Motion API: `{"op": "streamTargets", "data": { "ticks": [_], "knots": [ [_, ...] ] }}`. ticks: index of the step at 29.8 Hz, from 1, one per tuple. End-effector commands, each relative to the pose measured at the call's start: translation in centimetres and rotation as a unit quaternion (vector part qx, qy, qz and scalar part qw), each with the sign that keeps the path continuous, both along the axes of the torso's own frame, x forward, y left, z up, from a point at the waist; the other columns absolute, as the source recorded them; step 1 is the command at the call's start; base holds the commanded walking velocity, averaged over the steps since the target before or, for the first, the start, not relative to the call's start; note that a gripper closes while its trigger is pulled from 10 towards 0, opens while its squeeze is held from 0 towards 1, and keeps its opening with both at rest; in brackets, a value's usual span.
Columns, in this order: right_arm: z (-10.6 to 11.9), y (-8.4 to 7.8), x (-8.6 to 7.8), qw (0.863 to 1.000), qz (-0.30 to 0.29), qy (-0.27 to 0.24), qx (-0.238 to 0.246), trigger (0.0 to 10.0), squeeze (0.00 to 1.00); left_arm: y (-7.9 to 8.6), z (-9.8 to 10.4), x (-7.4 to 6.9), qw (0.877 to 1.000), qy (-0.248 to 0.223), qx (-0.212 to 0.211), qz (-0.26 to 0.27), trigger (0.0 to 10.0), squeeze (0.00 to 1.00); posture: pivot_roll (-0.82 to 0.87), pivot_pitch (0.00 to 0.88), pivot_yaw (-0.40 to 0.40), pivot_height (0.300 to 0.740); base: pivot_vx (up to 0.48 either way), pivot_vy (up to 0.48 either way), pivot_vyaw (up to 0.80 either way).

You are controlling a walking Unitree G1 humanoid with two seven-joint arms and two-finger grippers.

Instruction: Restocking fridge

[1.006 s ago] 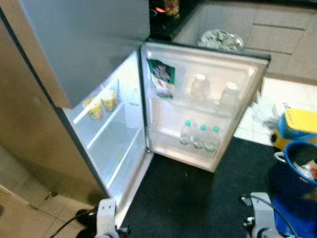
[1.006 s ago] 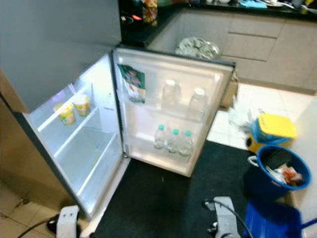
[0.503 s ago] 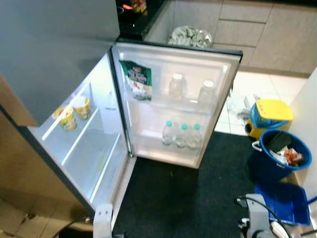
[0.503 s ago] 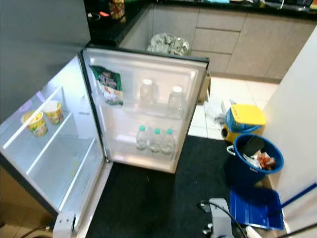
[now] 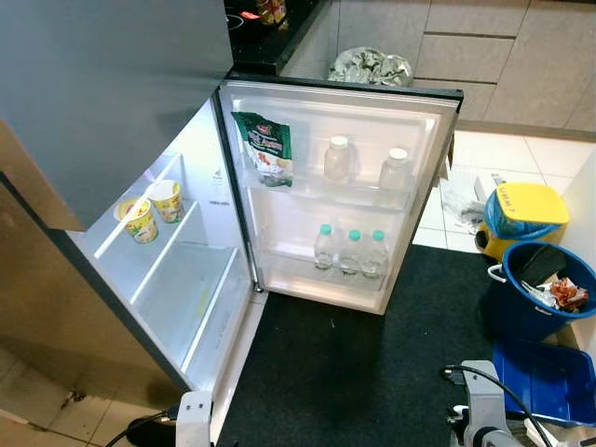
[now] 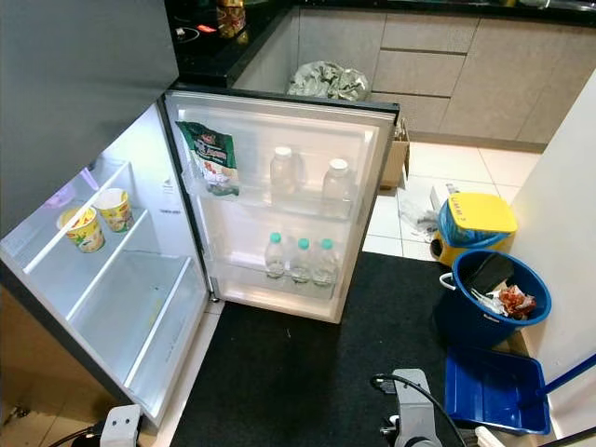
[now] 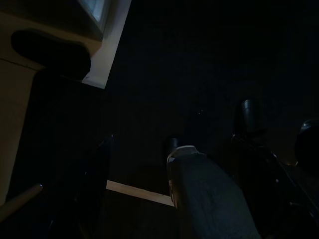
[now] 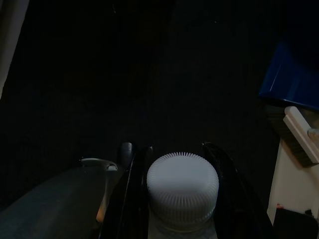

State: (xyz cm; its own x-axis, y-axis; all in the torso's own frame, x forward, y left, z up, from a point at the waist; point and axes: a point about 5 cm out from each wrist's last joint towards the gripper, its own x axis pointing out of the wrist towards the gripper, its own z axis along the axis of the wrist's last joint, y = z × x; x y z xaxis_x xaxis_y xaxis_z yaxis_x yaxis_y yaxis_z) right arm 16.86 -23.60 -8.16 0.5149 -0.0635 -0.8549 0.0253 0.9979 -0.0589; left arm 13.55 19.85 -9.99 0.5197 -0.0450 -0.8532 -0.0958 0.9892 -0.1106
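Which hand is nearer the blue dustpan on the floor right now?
Right. The right arm hangs low over the dark mat, just beside the blue dustpan. The left arm hangs at the far side, by the fridge's open compartment.

Fridge point(image 5: 200, 200) open; white-capped bottle point(image 8: 182, 191) upright between right pincer fingers point(image 8: 124, 199).

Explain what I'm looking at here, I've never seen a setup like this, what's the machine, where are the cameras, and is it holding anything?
This is a walking humanoid robot restocking an open fridge. The two wide pictures come from cameras in its head, looking down; its two silver arms hang low at the bottom edge. The fridge door holds a green packet, two large bottles and three small water bottles. Two yellow cups stand on a shelf inside. The two dark pictures come from wrist cameras. The right gripper holds a white ribbed bottle cap between its black fingers. The left gripper looks empty.
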Motion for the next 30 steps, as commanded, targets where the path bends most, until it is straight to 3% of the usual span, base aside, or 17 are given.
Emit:
{"op": "streamTargets", "data": {
  "ticks": [1, 4, 13, 30],
  "knots": [
    [0.10, -0.06, 0.13, 1.000, 0.001, -0.007, 0.000, 10.0, 0.00, -0.33, -0.20, -0.39, 1.000, 0.008, -0.006, 0.002, 10.0, 0.00, -0.03, 0.000, 0.007, 0.740, 0.000, 0.000, 0.00],
    [0.13, -0.18, 0.14, 1.000, 0.000, -0.008, -0.002, 10.0, 0.00, -0.31, -0.20, -0.40, 1.000, 0.008, -0.006, 0.001, 10.0, 0.00, -0.03, 0.000, 0.007, 0.740, 0.000, 0.000, 0.00],
    [0.47, -0.55, 0.64, 1.000, -0.007, -0.018, -0.002, 10.0, 0.00, -0.47, -0.09, 0.01, 1.000, 0.004, -0.010, 0.001, 10.0, 0.00, -0.04, 0.000, 0.002, 0.740, 0.000, 0.000, 0.78],
    [0.10, -0.66, -0.20, 1.000, -0.013, -0.006, -0.008, 10.0, 0.00, -0.95, -0.34, -0.58, 0.999, 0.012, -0.031, 0.012, 10.0, 0.00, -0.03, 0.000, 0.005, 0.740, 0.000, 0.000, 0.00]
  ]
}}
